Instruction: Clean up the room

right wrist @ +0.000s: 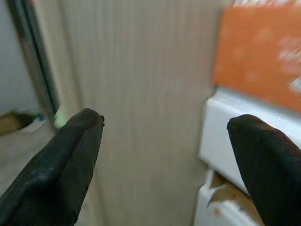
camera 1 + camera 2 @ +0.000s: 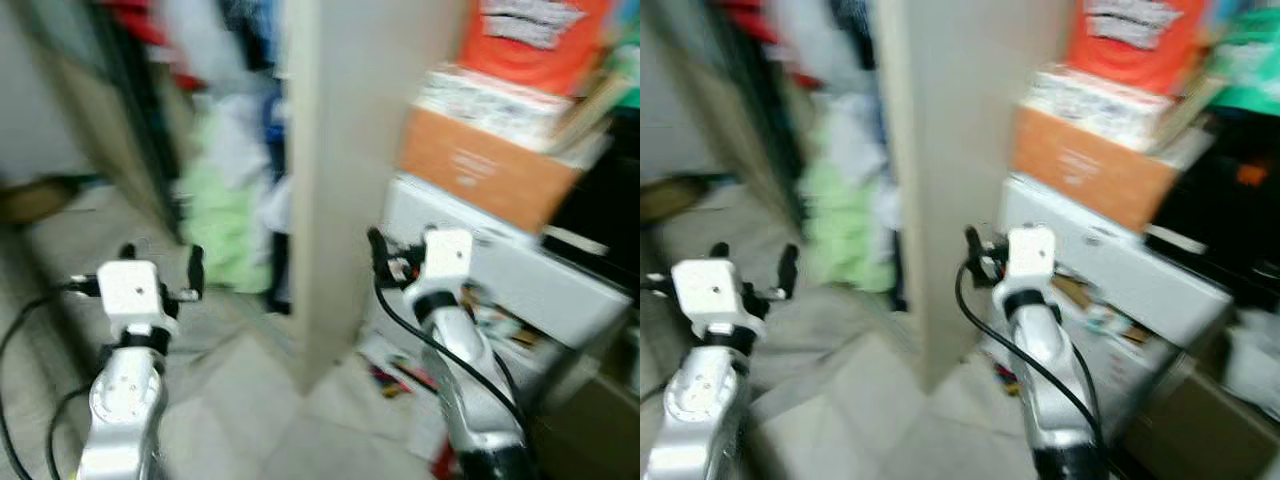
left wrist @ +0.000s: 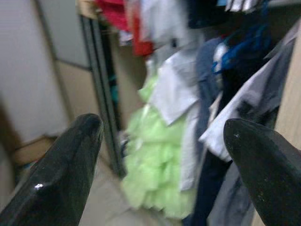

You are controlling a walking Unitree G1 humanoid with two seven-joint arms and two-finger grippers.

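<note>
The views are blurred. My left gripper (image 2: 160,262) is held out open and empty toward an open wardrobe. Clothes hang there, among them a light green ruffled garment (image 2: 222,225), white and dark blue pieces (image 3: 188,94) and something red (image 3: 136,28). In the left wrist view the green garment (image 3: 160,165) lies beyond the gap of the gripper (image 3: 162,126). My right gripper (image 2: 385,258) is open with nothing in it, close to the beige wardrobe side panel (image 2: 340,180). That panel (image 1: 141,94) shows between its fingers in the right wrist view.
To the right of the panel, an orange cardboard box (image 2: 480,165) sits on a white box (image 2: 520,270), with an orange-red pack (image 2: 530,40) above. Small papers and litter (image 2: 395,375) lie on the tiled floor. A brown object (image 2: 35,200) lies far left.
</note>
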